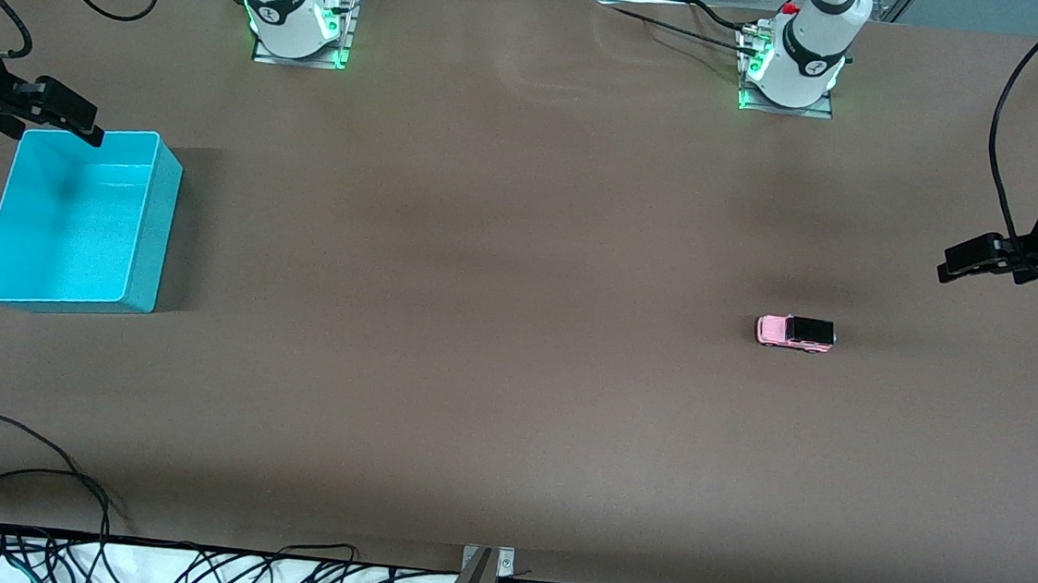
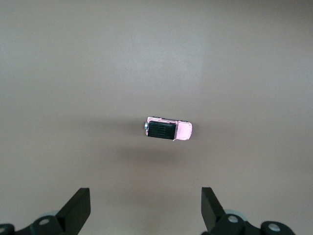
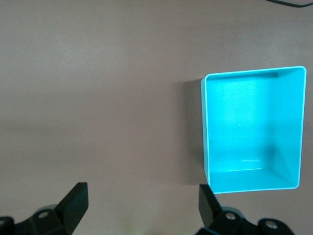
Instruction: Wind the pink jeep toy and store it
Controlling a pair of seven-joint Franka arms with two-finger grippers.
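The pink jeep toy [image 1: 795,333] [image 2: 169,129], tiny with a black roof section, stands on its wheels on the brown table toward the left arm's end. My left gripper [image 1: 946,260] [image 2: 145,200] hangs open in the air over the open tabletop at that end, apart from the jeep, with nothing between its fingers. The turquoise bin [image 1: 158,226] [image 3: 204,127] sits empty at the right arm's end. My right gripper [image 1: 94,130] [image 3: 142,196] is open and empty, in the air by the bin's corner that lies farthest from the front camera.
Both arm bases [image 1: 296,10] [image 1: 797,58] stand along the table's edge farthest from the front camera. Loose black cables [image 1: 23,475] lie at the edge nearest that camera. The brown tabletop [image 1: 479,325] stretches bare between bin and jeep.
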